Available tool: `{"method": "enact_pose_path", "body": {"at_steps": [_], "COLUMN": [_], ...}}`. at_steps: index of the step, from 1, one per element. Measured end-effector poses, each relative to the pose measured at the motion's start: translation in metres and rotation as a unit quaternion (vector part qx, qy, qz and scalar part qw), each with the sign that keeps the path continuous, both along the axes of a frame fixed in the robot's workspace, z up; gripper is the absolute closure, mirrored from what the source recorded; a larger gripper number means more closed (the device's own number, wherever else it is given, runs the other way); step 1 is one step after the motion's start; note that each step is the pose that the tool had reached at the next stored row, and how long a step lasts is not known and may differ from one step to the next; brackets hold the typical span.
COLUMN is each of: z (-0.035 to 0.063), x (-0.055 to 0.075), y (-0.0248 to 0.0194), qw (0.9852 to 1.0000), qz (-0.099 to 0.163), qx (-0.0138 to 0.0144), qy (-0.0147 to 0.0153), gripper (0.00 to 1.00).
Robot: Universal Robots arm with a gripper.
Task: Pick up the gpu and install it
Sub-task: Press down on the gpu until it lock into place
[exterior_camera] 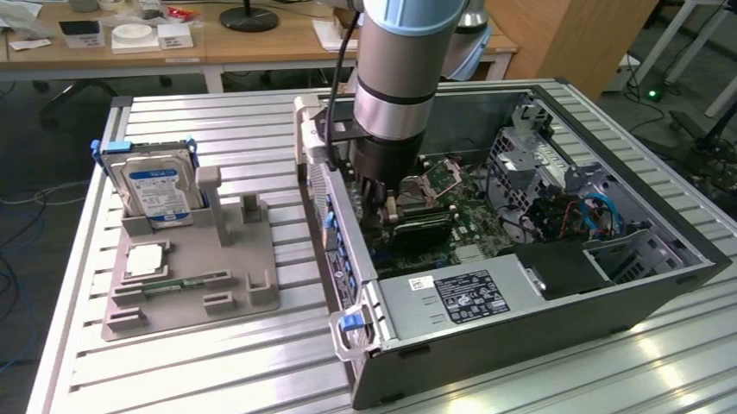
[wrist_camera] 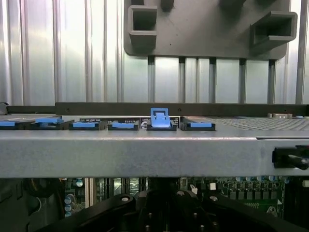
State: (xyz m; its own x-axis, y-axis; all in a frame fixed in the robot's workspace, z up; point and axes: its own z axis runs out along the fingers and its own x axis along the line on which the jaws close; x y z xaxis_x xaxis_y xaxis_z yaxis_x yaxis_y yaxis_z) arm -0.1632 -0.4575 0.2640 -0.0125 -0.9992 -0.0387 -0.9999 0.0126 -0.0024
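Reaching straight down from the top centre of the exterior view, the robot arm (exterior_camera: 398, 78) stands nearly vertical, its silver and black wrist lowered into the open computer case (exterior_camera: 645, 285) that fills the right half of that frame. The case lies on its side on a ribbed metal table (exterior_camera: 207, 371), with the green motherboard (exterior_camera: 489, 233) exposed inside and a labelled power supply (exterior_camera: 461, 297) at its lower edge.

At the arm's tip, the gripper (exterior_camera: 392, 211) sits low over the motherboard near the case's left wall, its fingers drawn fully together. Just beneath and slightly right of them lies the gpu (exterior_camera: 420, 226), a dark flat card standing on the board; whether the fingers actually pinch its top edge cannot be told.

On the left side of the exterior view, a grey parts holder (exterior_camera: 190, 285) rests on the table, carrying an upright hard drive (exterior_camera: 159, 194) with a blue-white label and a narrow green memory stick (exterior_camera: 185, 283).

In the wrist view, the case's grey wall (wrist_camera: 145, 152) crosses the middle of the frame, topped by a row of blue slot clips (wrist_camera: 160, 119).
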Motion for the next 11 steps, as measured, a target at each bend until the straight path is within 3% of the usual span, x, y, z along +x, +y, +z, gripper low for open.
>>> {"method": "enact_pose_path", "body": {"at_steps": [4,11], "z": [0.0089,0.0092], "x": [-0.0002,-0.0002], "y": [-0.0003,-0.0003], "qw": [1.0000,1.0000], "qz": [0.000,0.000], "qx": [-0.0012,-0.0012], "qy": [0.0009,0.0009], "gripper": [0.90,0.90]}}
